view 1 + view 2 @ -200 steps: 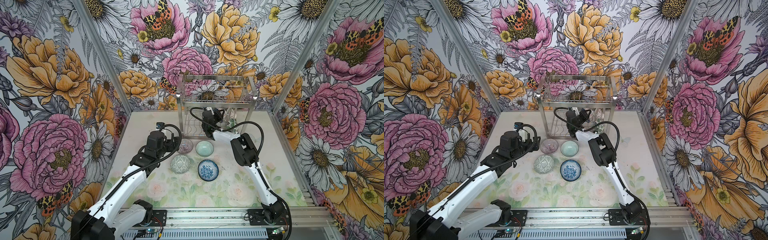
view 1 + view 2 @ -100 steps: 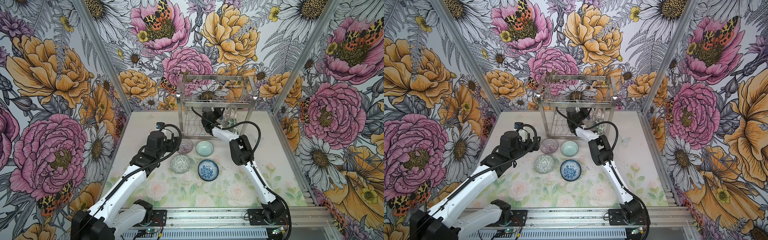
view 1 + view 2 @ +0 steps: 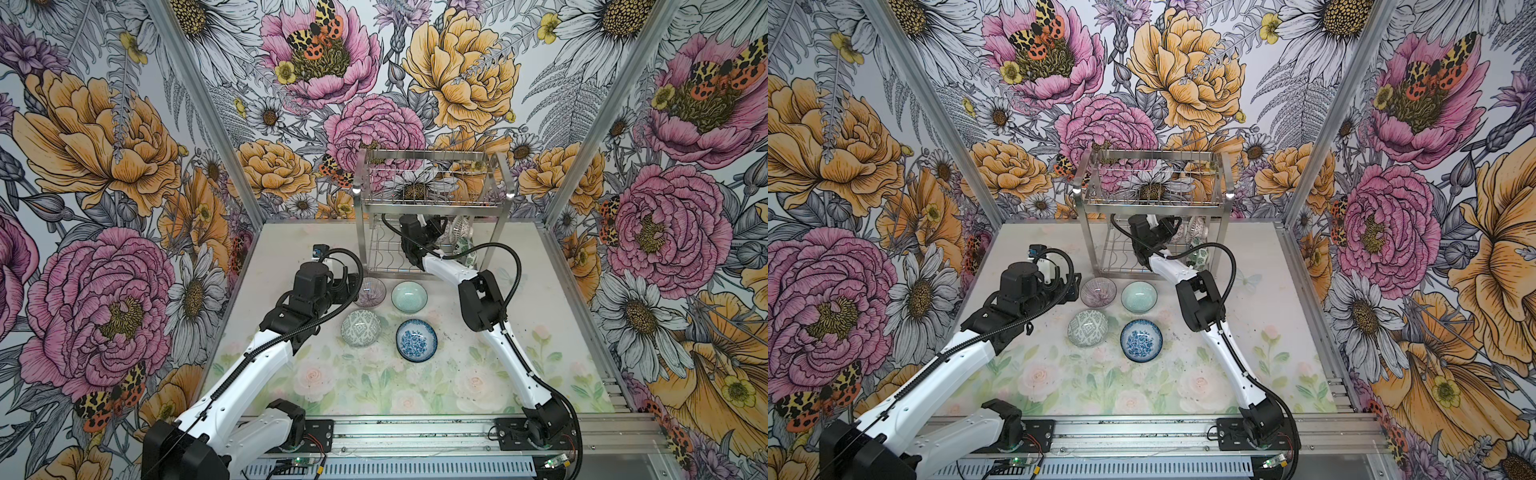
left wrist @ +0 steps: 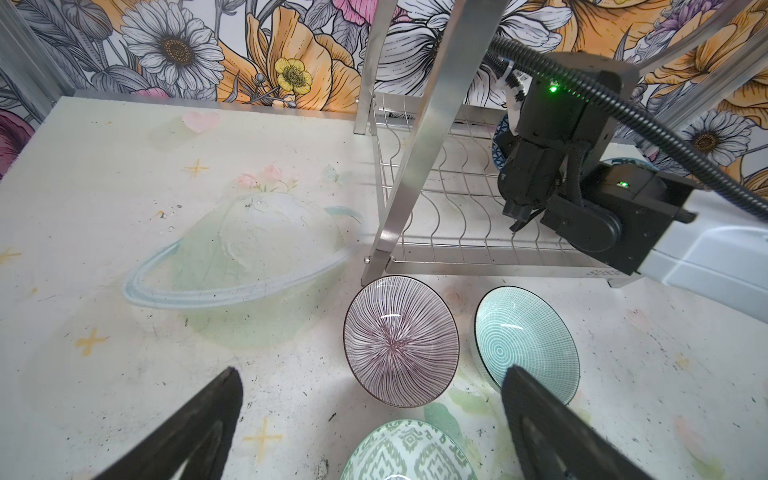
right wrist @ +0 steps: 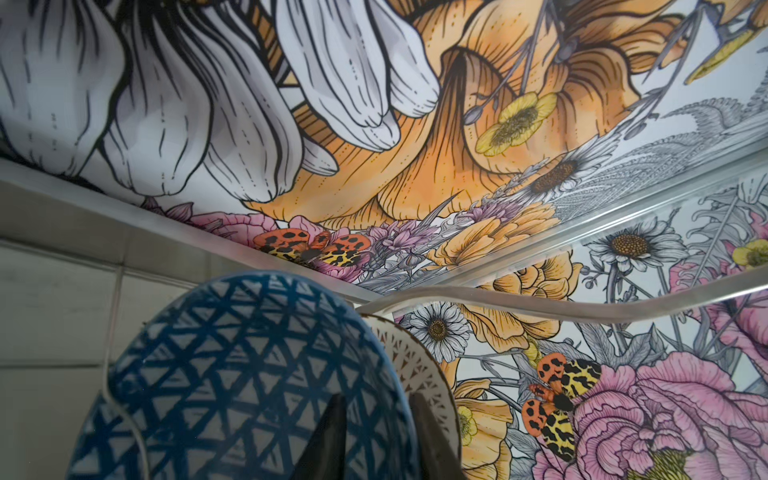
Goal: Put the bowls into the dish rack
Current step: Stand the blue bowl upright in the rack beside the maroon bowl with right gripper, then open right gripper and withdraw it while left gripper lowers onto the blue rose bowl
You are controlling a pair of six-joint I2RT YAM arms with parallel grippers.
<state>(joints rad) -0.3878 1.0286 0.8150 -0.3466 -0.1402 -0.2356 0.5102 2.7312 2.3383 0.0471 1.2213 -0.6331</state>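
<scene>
The steel dish rack (image 3: 430,203) stands at the back of the table. My right gripper (image 5: 376,399) reaches into its lower tier. Its jaws are open a little, one on each side of the rim of the blue geometric bowl (image 5: 232,374), which stands on edge beside the white lattice bowl (image 5: 419,365). A green leaf bowl (image 3: 469,255) stands further right in the rack. On the table lie the purple-lined bowl (image 3: 370,292), celadon bowl (image 3: 409,296), grey-green bowl (image 3: 360,328) and blue floral bowl (image 3: 416,340). My left gripper (image 4: 372,370) hangs wide open and empty just left of the purple-lined bowl.
The rack's front left leg (image 4: 419,166) rises close behind the purple-lined bowl. Flowered walls close in the left, back and right sides. An aluminium rail (image 3: 415,436) carrying both arm bases runs along the front edge.
The right arm has pushed a little deeper into the rack's lower tier, and its jaws have parted from the blue geometric bowl's rim. The left arm has not moved.
</scene>
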